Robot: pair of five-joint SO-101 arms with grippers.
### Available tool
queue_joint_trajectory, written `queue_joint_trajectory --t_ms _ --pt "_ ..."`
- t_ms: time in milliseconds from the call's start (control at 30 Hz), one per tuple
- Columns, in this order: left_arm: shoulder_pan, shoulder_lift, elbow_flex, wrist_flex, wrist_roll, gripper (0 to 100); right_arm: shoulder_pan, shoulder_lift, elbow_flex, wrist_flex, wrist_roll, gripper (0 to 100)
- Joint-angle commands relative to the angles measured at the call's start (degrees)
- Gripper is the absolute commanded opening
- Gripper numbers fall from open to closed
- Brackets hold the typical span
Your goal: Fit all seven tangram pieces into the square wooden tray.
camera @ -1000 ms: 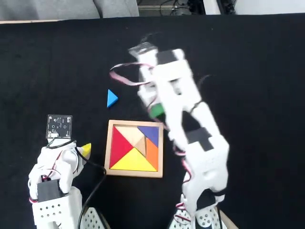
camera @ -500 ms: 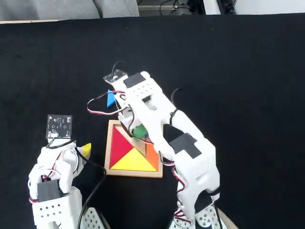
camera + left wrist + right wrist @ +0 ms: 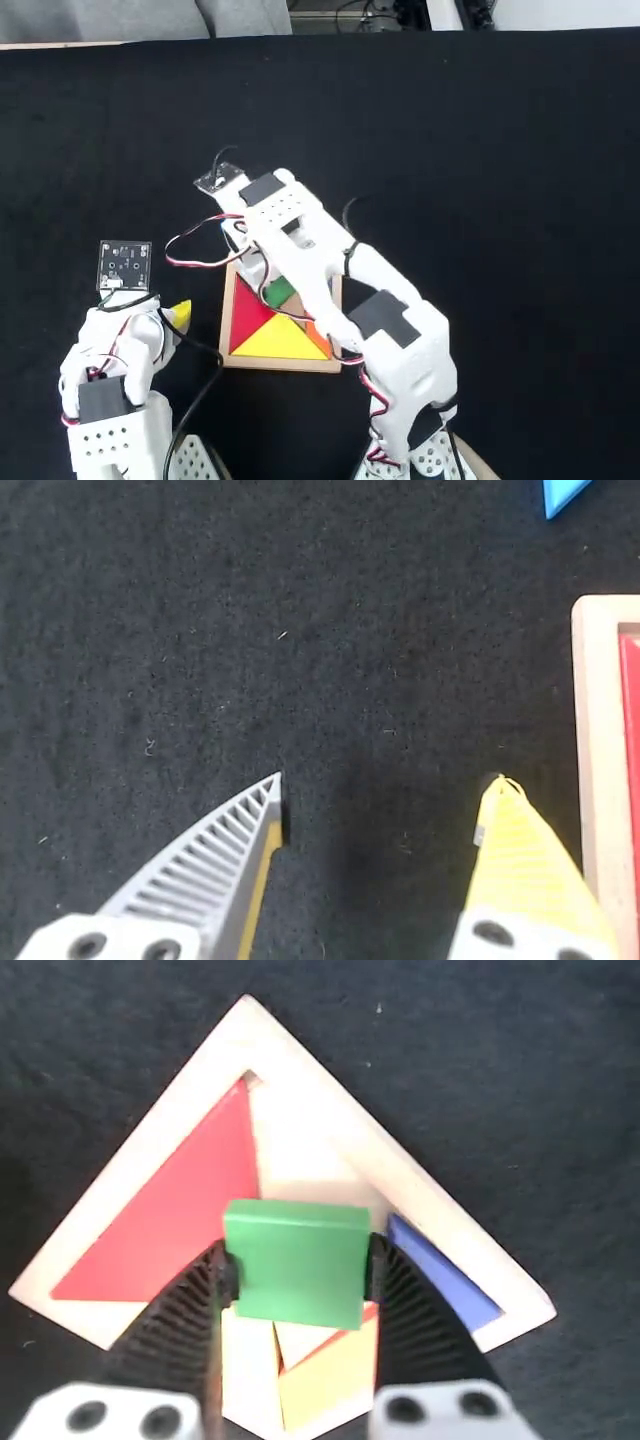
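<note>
The right claw grips the green square just over the tray, so I think this step is dropping it in, and next it must line up with the bare gap, while the left claw sits wide open and 1 blue triangle lies on the bench.

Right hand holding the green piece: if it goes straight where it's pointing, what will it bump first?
Probably the bare wooden floor of the tray, between the red triangle and the blue piece. The green piece in the right hand would touch first; depth is hard to judge.
</note>
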Motion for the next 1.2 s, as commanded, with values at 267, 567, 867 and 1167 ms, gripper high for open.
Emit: queue_joint_trajectory --t_ms 267,567,867,1167 --pt "0.57 -0.26 -0.22 -0.18 0.26 31 1.14 -7.08 -1.89 4.84 0.09 17.6" --pt "0.57 -0.26 0.31 -0.35 0.26 31 1.49 -13.23 0.4 -4.57 5.63 1.1" --pt "0.66 -0.26 0.92 -1.67 0.26 31 1.49 -1.63 -2.68 -5.89 5.98 1.1" --pt "0.92 -0.26 0.84 -1.76 0.26 31 5.1 -6.11 -4.53 0.26 5.71 1.1"
